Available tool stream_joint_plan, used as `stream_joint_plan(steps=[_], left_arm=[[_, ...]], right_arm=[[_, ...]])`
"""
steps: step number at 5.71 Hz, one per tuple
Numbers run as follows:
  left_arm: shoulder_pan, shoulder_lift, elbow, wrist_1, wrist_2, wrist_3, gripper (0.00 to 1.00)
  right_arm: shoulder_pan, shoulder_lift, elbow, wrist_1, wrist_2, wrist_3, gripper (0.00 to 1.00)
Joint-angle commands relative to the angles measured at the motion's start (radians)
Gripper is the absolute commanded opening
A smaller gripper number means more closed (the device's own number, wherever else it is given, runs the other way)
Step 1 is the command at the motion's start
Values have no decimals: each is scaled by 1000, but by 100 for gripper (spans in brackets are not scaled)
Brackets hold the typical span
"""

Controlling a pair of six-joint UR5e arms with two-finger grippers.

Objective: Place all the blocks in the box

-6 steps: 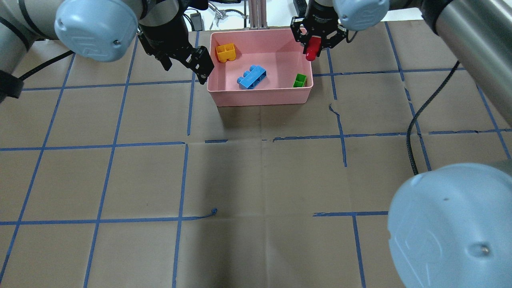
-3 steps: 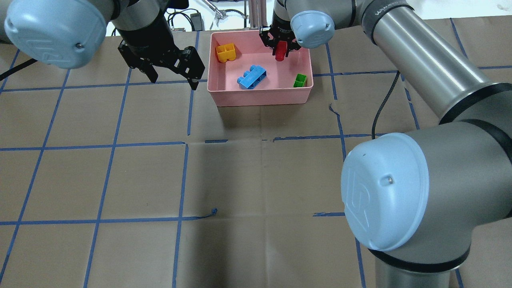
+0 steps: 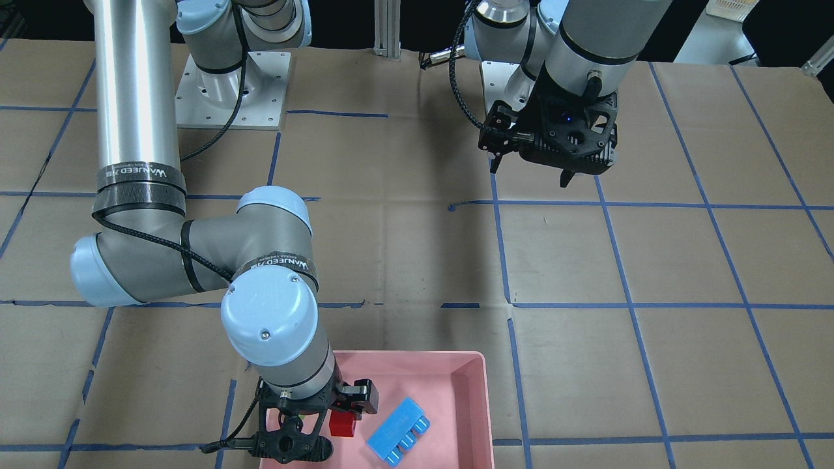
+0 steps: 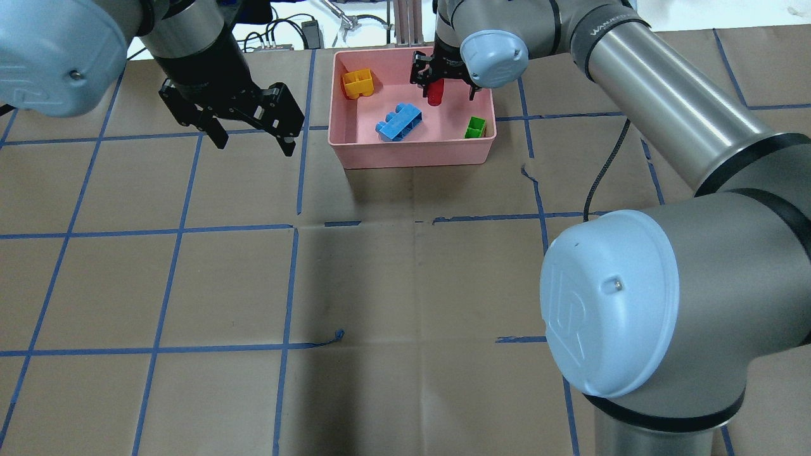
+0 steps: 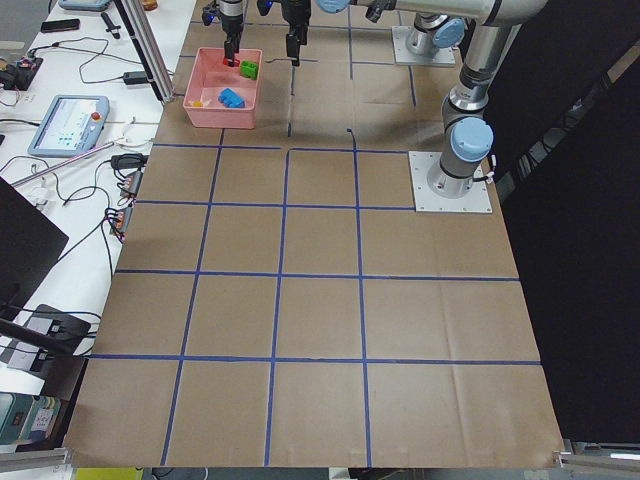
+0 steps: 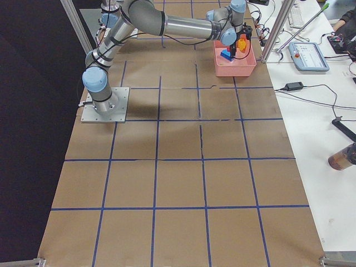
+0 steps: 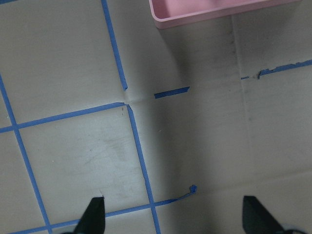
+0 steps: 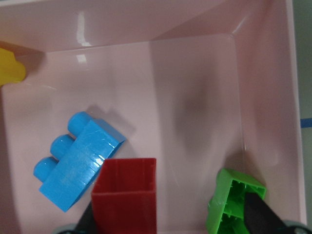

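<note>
This is a robotics lab rather than a home or shop. Two grey-and-pale-blue industrial robot arms (image 3: 137,98) are bolted through square metal base plates (image 5: 451,186) to a long table covered in brown paper (image 5: 320,300). The paper is ruled into squares with blue tape (image 3: 651,305). Along the far side from the bases runs a white bench (image 6: 328,111). It carries a touchscreen teach pendant with a red button (image 5: 68,123) and a black power adapter with its cable (image 6: 293,85). Aluminium profile posts (image 5: 148,45) rise at the table's edge. A black backdrop (image 5: 580,200) closes off the robot's side.
</note>
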Motion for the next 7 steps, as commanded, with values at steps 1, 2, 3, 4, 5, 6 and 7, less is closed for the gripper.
stream_joint_plan(steps=[1,2,3,4,5,6,7], left_arm=[[-1,9,-13,-1,-1,-8,99],[-1,5,-13,-1,-1,-8,99],[-1,-4,-13,5,-1,-16,99],[4,-1,-13,5,-1,-11,99],[4,-2,-13,7,-1,-13,99],[4,-8,-13,8,1,-11,99],[2,4,-13,5,-1,-11,99]], right_arm=[[0,-2,8,14,-1,-4,100],[0,-2,1,66,2,-13,100],[0,-4,1,88,1,-92,100],[0,-11,-2,108,1,-140,100],[0,-21,-2,117,1,-142,100],[0,-24,-7,126,1,-145,100],[-2,-54,-10,157,-1,-160,100]])
